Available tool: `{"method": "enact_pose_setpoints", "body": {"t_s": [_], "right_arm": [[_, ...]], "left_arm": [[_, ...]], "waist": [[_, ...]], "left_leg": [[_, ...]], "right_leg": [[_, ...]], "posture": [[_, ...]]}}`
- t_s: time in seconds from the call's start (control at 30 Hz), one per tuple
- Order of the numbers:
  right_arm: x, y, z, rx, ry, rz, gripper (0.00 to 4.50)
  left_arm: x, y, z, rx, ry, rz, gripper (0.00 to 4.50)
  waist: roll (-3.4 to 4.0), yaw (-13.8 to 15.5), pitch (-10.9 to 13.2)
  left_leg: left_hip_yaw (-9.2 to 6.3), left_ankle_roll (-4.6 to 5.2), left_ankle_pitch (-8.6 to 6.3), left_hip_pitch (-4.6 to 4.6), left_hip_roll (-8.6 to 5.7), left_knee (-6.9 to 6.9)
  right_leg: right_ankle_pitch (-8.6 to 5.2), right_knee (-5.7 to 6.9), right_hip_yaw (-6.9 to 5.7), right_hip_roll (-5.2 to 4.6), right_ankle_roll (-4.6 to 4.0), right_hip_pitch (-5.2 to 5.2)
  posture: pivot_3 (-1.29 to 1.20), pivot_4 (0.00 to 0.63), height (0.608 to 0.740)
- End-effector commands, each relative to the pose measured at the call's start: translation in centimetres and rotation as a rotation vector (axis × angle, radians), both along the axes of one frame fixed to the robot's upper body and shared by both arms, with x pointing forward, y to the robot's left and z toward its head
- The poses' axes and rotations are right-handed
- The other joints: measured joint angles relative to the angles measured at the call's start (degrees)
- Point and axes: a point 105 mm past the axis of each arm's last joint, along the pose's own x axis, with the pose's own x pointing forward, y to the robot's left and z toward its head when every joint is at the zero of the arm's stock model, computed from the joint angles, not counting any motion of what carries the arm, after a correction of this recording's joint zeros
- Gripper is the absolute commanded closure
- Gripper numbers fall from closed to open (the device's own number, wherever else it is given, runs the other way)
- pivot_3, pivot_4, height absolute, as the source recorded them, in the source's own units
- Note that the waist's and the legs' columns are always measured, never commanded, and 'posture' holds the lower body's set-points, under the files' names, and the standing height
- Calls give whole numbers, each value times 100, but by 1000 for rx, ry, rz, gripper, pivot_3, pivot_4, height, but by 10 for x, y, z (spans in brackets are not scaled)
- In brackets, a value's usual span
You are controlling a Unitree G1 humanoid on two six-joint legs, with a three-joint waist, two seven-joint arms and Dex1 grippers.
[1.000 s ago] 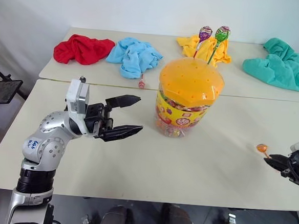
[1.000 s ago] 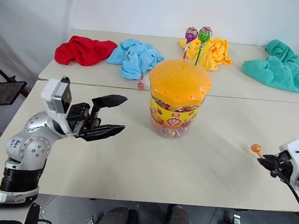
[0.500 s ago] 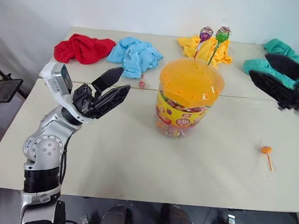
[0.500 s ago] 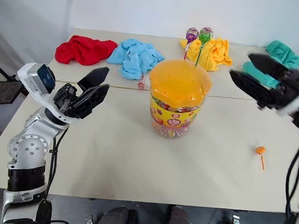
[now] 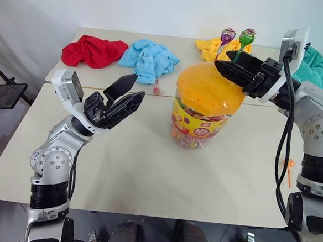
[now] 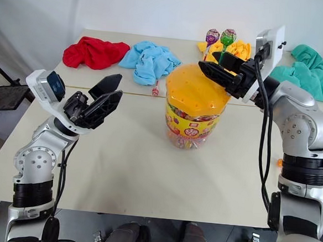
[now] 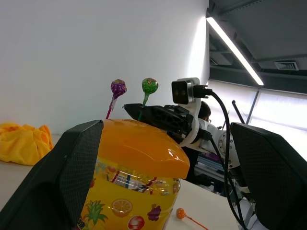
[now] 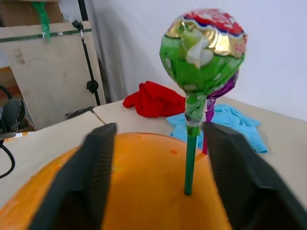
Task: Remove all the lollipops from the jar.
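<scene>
The jar [image 5: 201,118], a clear tub with a domed orange lid [image 5: 208,88], stands mid-table. A green lollipop [image 5: 247,37] and a purple lollipop [image 5: 228,35] stick up from holes at the lid's far side. My right gripper [image 5: 224,60] hovers over the lid, open. In the right wrist view the green lollipop's stick [image 8: 190,158] stands between its fingers [image 8: 96,182], untouched. My left gripper [image 5: 137,86] is open and empty, left of the jar and tilted upward. An orange lollipop [image 7: 180,213] lies on the table right of the jar. A red-pink lollipop [image 5: 156,89] lies by the blue cloth.
Crumpled cloths line the far table: red cloth [image 5: 94,50], blue cloth [image 5: 149,59], yellow cloth [image 5: 210,45] behind the jar, teal cloth [image 5: 319,65] behind my right arm. A seam [image 5: 152,94] runs between the two tables. A black stand [image 5: 2,96] sits off the left edge.
My right gripper let go of the orange lollipop at the table's near right, then swung up and left to the jar's lid. My left gripper tilted upward, staying open.
</scene>
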Motion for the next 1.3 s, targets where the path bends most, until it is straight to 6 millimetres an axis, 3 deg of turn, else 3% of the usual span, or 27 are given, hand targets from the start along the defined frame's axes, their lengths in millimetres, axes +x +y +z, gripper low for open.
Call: {"method": "enact_pose_setpoints", "body": {"t_s": [0.03,0.17,0.37,0.43,0.53,0.67,0.7,0.8,0.87,1.13,1.23,1.3], "right_arm": [[-6,-4,15,21,-54,-1,3052],[-5,-10,17,33,-66,-18,4443],[-26,-29,57,178,-220,57,4480],[-31,-48,71,231,-225,23,4480],[-35,-75,70,198,-185,-71,4480],[-28,-135,-7,-375,79,-434,4480],[-31,-144,-18,-434,120,-464,4480],[-46,-178,-84,-703,299,-534,4480],[-55,-185,-114,-807,348,-508,4480],[-67,-212,-180,-706,478,-594,4480],[-71,-204,-172,-642,501,-520,3865],[-71,-203,-163,-640,473,-504,3209]], "left_arm": [[-9,0,9,-9,-56,-1,0],[-9,1,10,-8,-58,1,0],[-7,-4,12,11,-85,-34,0],[-8,-8,9,70,-109,-53,0],[-13,-14,-1,181,-118,-107,0],[-24,-19,-18,355,-177,-160,0],[-26,-19,-19,368,-180,-168,0],[-27,-16,-23,399,-190,-171,0],[-25,-16,-24,402,-193,-167,0],[-25,-20,-25,378,-200,-144,0],[-24,-18,-23,364,-196,-126,0],[-24,-17,-21,348,-192,-118,0]], "waist": [[0,0,0],[0,-13,0],[1,-11,1],[1,-5,1],[1,19,1],[1,60,1],[1,26,1],[6,-6,3],[6,-8,3],[23,-81,5],[27,-46,8],[27,-34,8]], "left_leg": [[0,0,0,0,0,1],[0,0,0,0,1,0],[-2,0,0,-8,-1,0],[-4,0,0,-17,-1,5],[-7,1,0,-32,-2,14],[0,6,-3,-52,-9,15],[1,8,-8,-52,-8,16],[3,13,-12,-47,-8,17],[6,9,-10,-40,-7,21],[2,3,2,-27,6,37],[-9,5,-1,-36,2,36],[-10,6,-1,-36,2,37]], "right_leg": [[0,0,1,0,0,0],[0,0,0,0,0,-1],[0,-3,-3,1,0,-3],[0,-3,-4,1,0,-8],[0,-3,-15,1,0,-11],[0,-9,-18,0,0,-15],[0,-10,-18,1,0,-16],[3,-19,-8,-1,6,-23],[3,-12,-9,3,6,-21],[4,-5,8,4,3,-6],[4,-7,3,1,3,-11],[5,-8,0,1,3,-9]], "posture": [[0,150,740],[0,150,740],[0,150,740],[0,150,740],[0,150,740],[0,150,740],[0,150,740],[0,150,740],[0,150,740],[0,150,740],[0,150,740],[0,150,740]]}}
